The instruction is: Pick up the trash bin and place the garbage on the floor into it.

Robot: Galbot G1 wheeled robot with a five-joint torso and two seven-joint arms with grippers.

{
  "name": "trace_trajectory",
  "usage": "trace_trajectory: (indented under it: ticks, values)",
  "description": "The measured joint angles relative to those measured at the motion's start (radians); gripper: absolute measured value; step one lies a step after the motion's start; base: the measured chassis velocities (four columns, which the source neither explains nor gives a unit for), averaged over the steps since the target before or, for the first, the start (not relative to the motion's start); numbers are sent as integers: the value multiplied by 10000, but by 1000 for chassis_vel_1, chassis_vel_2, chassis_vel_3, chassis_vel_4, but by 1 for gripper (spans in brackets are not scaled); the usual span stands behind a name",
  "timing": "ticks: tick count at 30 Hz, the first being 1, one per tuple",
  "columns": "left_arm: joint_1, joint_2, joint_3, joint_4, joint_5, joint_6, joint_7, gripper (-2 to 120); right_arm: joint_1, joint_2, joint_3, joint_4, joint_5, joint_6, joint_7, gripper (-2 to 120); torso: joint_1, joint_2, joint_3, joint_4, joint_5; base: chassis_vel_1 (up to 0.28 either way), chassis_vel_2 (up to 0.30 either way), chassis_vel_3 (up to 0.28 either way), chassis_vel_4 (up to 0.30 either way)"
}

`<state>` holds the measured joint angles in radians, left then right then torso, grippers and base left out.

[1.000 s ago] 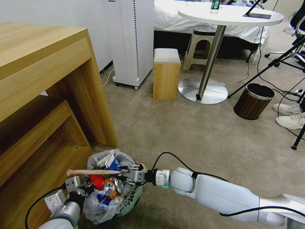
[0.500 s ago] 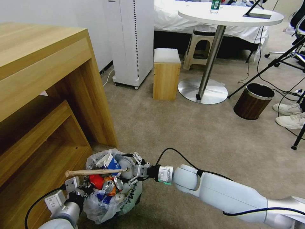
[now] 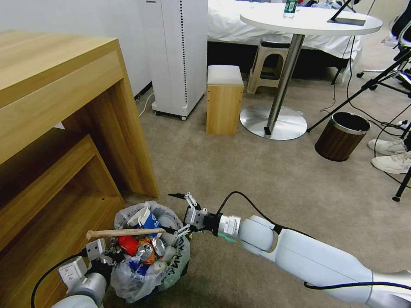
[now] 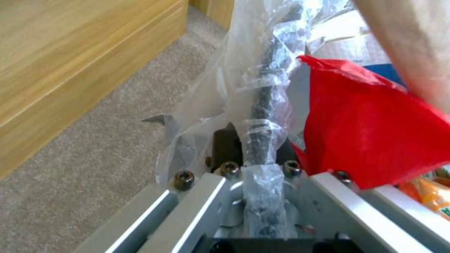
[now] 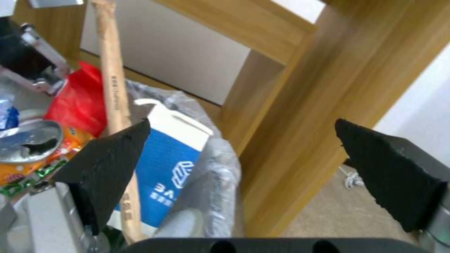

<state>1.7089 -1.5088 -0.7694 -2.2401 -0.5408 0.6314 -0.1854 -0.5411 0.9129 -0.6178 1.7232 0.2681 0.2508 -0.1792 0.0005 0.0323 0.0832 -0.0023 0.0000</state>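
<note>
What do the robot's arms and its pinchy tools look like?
The right arm is smooth, glossy white, with a black cable looping along it and a silver wrist ring carrying a green mark. The right tool has black wedge-shaped fingertips on silver metal. The left tool is silver-grey metal with bolts.

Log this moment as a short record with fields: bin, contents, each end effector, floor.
bin: trash bin on the floor, beside the wooden desk
contents: wooden stick across the top, paper cup, red wrapper, crushed can
left end effector: clamped on the bin's bag-covered rim
right end effector: open, empty, at the bin's far-right edge
floor: a bit of yellow wrapper beside the bin, mostly hidden
</note>
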Motion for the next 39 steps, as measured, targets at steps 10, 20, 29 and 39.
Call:
trace_trajectory:
  ticks: [10, 20, 29, 39]
  values:
    - [-18, 182, -422, 156, -354, 160, -360, 0, -171, -343, 744, 338, 575, 20, 306, 100, 0, 0, 0, 0, -1, 0, 0, 0, 0]
    - [262, 306, -819, 21, -652, 236, -494, 0, -476, -579, 1526, 649, 1412, -195, 1432, 100, 0, 1, 0, 0, -1, 0, 0, 0, 0]
    - [545, 375, -996, -185, -739, 239, -498, 0, -1130, -679, 3152, 630, 1952, -66, 1922, 100, 0, 1, 0, 0, 1, 0, 0, 0, 0]
    - [687, 530, -1278, -285, -1031, 243, -514, 0, -2915, -716, 5784, 337, 2295, 83, 2218, 100, 0, 0, 0, 0, 1, 0, 0, 0, 0]
